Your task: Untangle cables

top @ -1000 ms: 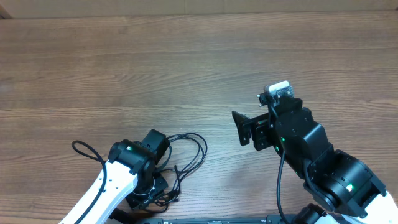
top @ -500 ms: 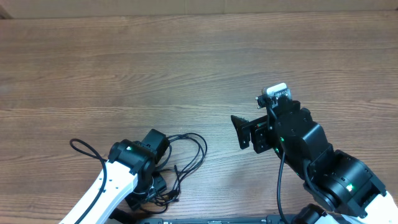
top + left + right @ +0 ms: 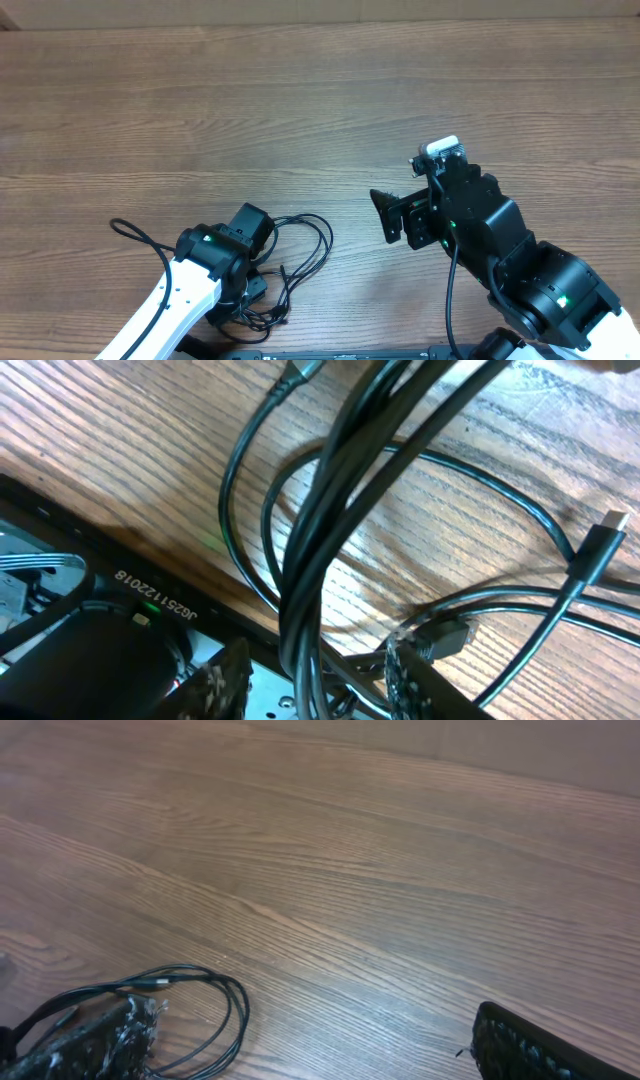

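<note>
Arm: Moved since a second ago: my right gripper (image 3: 386,214) moves very slightly, and my left gripper (image 3: 315,678) shifts a little over the tangle near the table's front edge.

Checker: Where are the cables?

Arm: Noted: thin black cables (image 3: 325,535) lie in loose overlapping loops on the brown wood-grain table (image 3: 300,100), at my left wrist and well apart from the right gripper. Wrist view: a bundle of strands runs between my left fingers (image 3: 222,682). One small silver-tipped plug (image 3: 612,520) rests on the wood off to the side.

Checker: Jaw states?

Arm: Left jaws stand partly apart around the bundle, with gaps on either side. Whether a pad touches a strand, I cannot tell. Right jaws are spread wide, holding nothing.
</note>
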### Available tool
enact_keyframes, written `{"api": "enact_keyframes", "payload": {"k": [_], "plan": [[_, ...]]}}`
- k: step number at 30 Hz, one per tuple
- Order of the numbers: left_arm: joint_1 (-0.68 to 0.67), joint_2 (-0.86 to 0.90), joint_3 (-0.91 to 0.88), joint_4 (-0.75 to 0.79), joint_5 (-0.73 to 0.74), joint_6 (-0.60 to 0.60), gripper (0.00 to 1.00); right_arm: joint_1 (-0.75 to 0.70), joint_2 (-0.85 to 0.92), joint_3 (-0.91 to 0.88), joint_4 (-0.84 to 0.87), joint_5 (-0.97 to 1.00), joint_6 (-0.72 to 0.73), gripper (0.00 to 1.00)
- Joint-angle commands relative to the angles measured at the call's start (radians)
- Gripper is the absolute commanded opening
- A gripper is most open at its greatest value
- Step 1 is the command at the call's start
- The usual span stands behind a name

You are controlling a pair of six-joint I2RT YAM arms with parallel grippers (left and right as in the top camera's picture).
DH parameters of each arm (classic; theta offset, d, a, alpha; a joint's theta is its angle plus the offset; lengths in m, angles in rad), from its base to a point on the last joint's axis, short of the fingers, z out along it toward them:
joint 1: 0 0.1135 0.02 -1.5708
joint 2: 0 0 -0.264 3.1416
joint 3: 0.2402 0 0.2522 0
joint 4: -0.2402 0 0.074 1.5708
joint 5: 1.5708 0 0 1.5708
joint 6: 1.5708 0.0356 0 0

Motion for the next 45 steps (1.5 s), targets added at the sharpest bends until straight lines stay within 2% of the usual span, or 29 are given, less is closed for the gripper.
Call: {"api": "enact_keyframes", "payload": {"k": [1, 2, 4, 9, 10, 12, 19, 24, 30, 35, 41, 45], "plan": [[-0.006, -0.004, -0.008, 0.000, -0.036, 0.002, 0.50, -0.003, -0.015, 0.013, 0.003, -0.015, 0.003, 1.00], [-0.006, -0.004, -0.012, 0.000, -0.035, 0.002, 0.56, -0.003, -0.015, 0.013, 0.003, -0.015, 0.003, 1.00], [-0.006, -0.004, -0.024, 0.001, -0.035, 0.001, 0.60, -0.003, -0.015, 0.013, 0.003, -0.015, 0.003, 1.00], [-0.006, -0.004, -0.073, 0.013, -0.031, 0.000, 0.63, -0.003, -0.017, 0.013, 0.003, -0.015, 0.003, 1.00], [-0.006, -0.004, -0.085, 0.020, -0.029, 0.000, 0.54, -0.003, -0.018, 0.013, 0.003, -0.015, 0.003, 1.00], [-0.006, -0.004, -0.102, 0.042, -0.013, 0.000, 0.05, -0.003, -0.021, 0.013, 0.003, -0.015, 0.003, 1.00], [-0.006, -0.004, -0.102, 0.098, 0.064, 0.002, 0.04, -0.003, -0.035, 0.013, 0.002, -0.015, 0.002, 1.00], [-0.006, -0.004, -0.029, 0.055, 0.068, 0.080, 0.04, -0.003, -0.036, 0.013, -0.002, -0.025, -0.016, 1.00], [-0.005, -0.004, 0.195, -0.035, -0.003, 0.126, 0.04, -0.003, -0.036, 0.013, -0.015, -0.310, -0.209, 1.00], [-0.005, -0.004, 0.381, -0.039, -0.005, 0.193, 0.06, -0.003, -0.036, 0.013, -0.051, -0.554, -0.323, 1.00], [-0.005, -0.004, 0.538, -0.055, 0.024, 0.215, 0.05, -0.003, -0.036, 0.013, -0.051, -0.788, -0.398, 1.00], [-0.005, -0.004, 0.612, -0.073, 0.040, 0.215, 0.04, -0.003, -0.036, 0.013, -0.041, -0.810, -0.397, 1.00]]}}
